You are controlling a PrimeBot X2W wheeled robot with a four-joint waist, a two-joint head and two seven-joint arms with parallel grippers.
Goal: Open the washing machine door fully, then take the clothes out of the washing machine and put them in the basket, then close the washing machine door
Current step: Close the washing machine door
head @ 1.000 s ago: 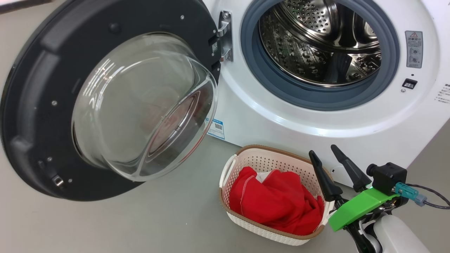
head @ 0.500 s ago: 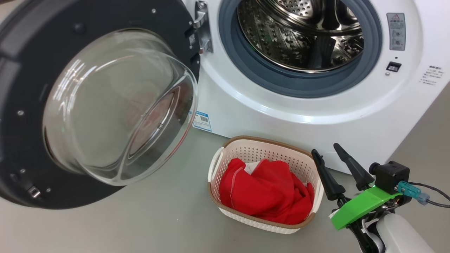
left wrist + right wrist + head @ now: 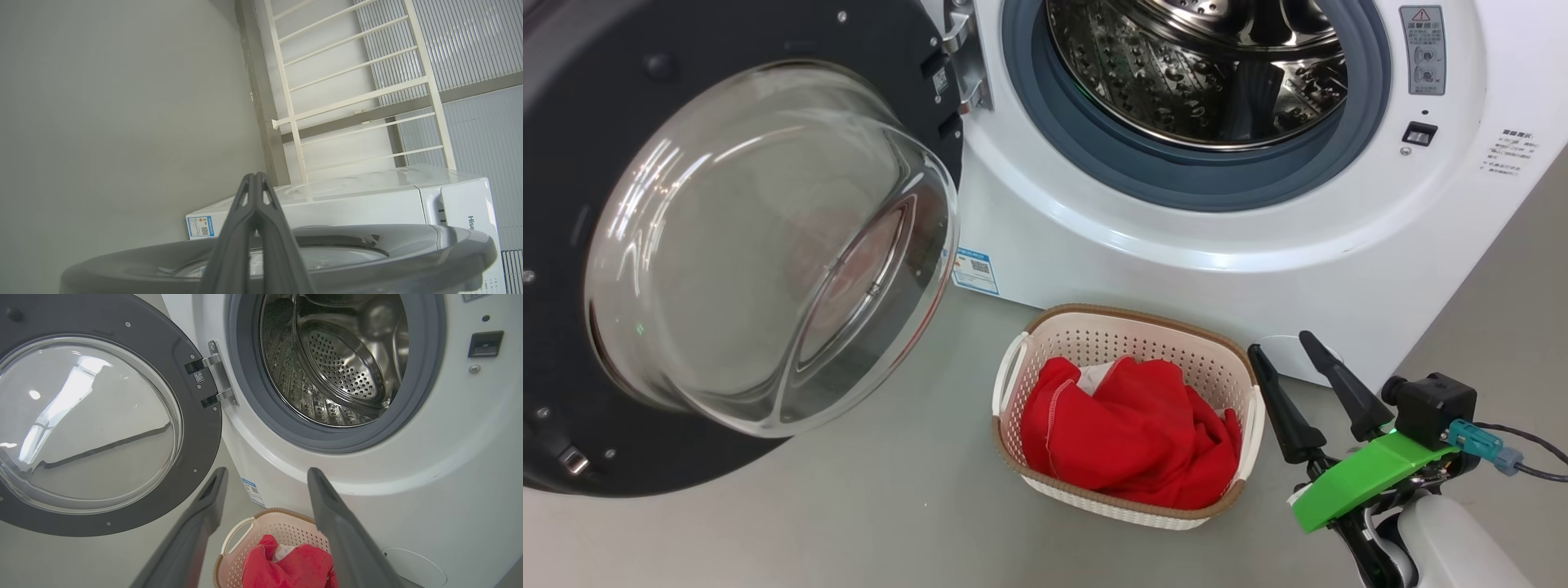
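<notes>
The door [image 3: 572, 163], swung wide left, juts its glass bowl [image 3: 768, 245] over the floor [image 3: 915, 506]. The drum [image 3: 1176, 82] mouth lies open to a straight reach. The basket [image 3: 1127, 320], full of clothes [image 3: 1127, 441], blocks the floor below it; bare floor separates basket and door.

Floor [image 3: 907, 523]: plain grey, smooth and matte, running under everything in the head view and showing again at the machine's right side.
Washing machine [image 3: 1176, 269]: white front-loader standing directly on the floor; its base meets the grey just below the blue sticker [image 3: 975, 271] at its lower left corner.
Basket [image 3: 1152, 353]: cream, perforated, brown-rimmed, upright on the floor just in front of the machine's base, right of the sticker; whether it touches the machine cannot be told.
</notes>
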